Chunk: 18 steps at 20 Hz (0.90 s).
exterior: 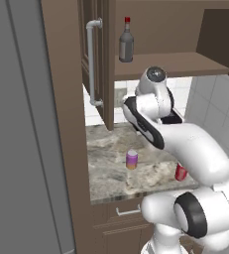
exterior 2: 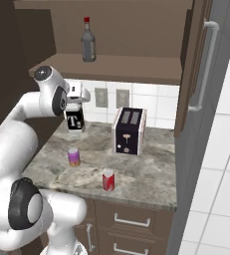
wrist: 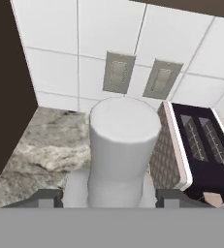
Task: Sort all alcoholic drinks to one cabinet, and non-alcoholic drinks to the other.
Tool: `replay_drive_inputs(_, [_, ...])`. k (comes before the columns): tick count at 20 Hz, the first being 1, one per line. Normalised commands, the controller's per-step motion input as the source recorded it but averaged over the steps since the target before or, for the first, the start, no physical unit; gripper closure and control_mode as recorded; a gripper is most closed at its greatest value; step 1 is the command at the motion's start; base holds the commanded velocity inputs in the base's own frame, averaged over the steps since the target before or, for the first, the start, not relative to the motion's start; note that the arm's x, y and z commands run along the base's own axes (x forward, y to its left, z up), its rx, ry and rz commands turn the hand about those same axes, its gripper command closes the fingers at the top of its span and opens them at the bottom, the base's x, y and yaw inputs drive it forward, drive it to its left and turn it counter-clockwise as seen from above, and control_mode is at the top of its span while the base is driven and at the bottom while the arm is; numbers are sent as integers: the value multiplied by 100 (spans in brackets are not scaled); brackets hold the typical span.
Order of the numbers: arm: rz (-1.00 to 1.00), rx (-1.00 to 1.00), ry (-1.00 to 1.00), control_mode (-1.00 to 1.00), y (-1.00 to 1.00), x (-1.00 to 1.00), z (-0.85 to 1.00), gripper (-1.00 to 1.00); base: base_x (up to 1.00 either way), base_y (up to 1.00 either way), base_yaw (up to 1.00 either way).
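- Farthest left in the right base view, the white arm reached in over the marble counter, and its gripper hung over the square bottle with the black label, which stood upright at the back left of the counter by the wall.
- From the hand view the bottle's pale neck rose between the two dark fingertips, one on each side, so the bottle lay straight below the claw with its long axis vertical, running up into the hand.
- The jaws stood wide open around the neck; they were not pressing it, only flanking it, though the tips were barely in sight.
- Nearer the front edge sat the purple can, then the red can to its right, both upright and well apart from the claw.
- Above, in the open cabinet, the rounded dark bottle with a red cap stood on the shelf.
- Right of the square bottle stood the toaster, near enough that a lift should go straight up before swinging toward the shelf.
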Motion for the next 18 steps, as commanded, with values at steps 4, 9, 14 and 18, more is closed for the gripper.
replay_drive_inputs(4, [-11,0,0,-100,-49,-95,39,100,0,0,0])
replay_drive_inputs(9, [-6,0,-1,-100,-45,-73,57,100,0,0,0])
replay_drive_inputs(14, [-1,0,-9,-100,-41,-34,92,100,0,0,0])
replay_drive_inputs(18, [0,0,-15,-100,-35,-13,77,100,0,0,0])
